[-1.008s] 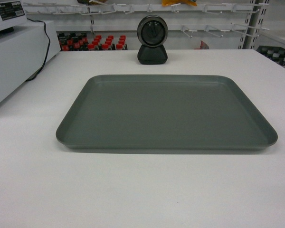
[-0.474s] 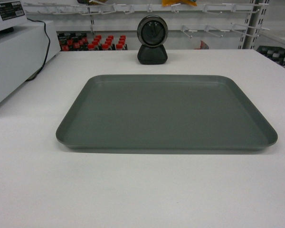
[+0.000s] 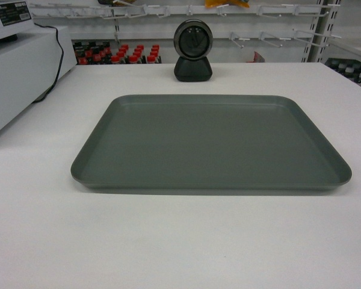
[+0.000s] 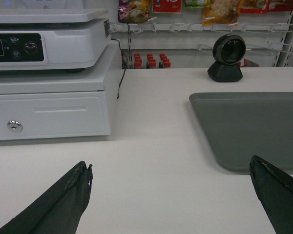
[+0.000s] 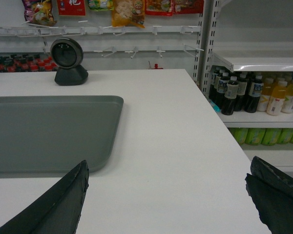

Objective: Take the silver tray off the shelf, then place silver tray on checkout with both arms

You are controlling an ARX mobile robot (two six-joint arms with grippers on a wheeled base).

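Nothing has moved since the earlier head frames: the silver tray point(image 3: 210, 143) lies flat in the same spot on the white checkout worktop point(image 3: 180, 241), with bare worktop along every side of its low rounded rim. Its surface is matte grey with rounded corners. Beyond its far edge, apart from it, stands the black round-faced scanner point(image 3: 193, 50); a white register unit point(image 3: 21, 72) sits at the left edge, with red-capped bottles point(image 3: 117, 54) behind.

From the left wrist, the left tool point(image 4: 173, 195) is spread wide, its two black fingers point(image 4: 63, 202) low in the picture over bare worktop, near the tray's left corner and not touching it. The register's drawer front, with its keyhole, stands to the left.

From the right wrist, the right tool point(image 5: 168, 197) is likewise spread wide over the worktop, just off the tray's right corner, gripping nothing. Past the worktop's right edge, a shelf point(image 5: 256, 61) carries dark and yellow drink bottles point(image 5: 254, 95).
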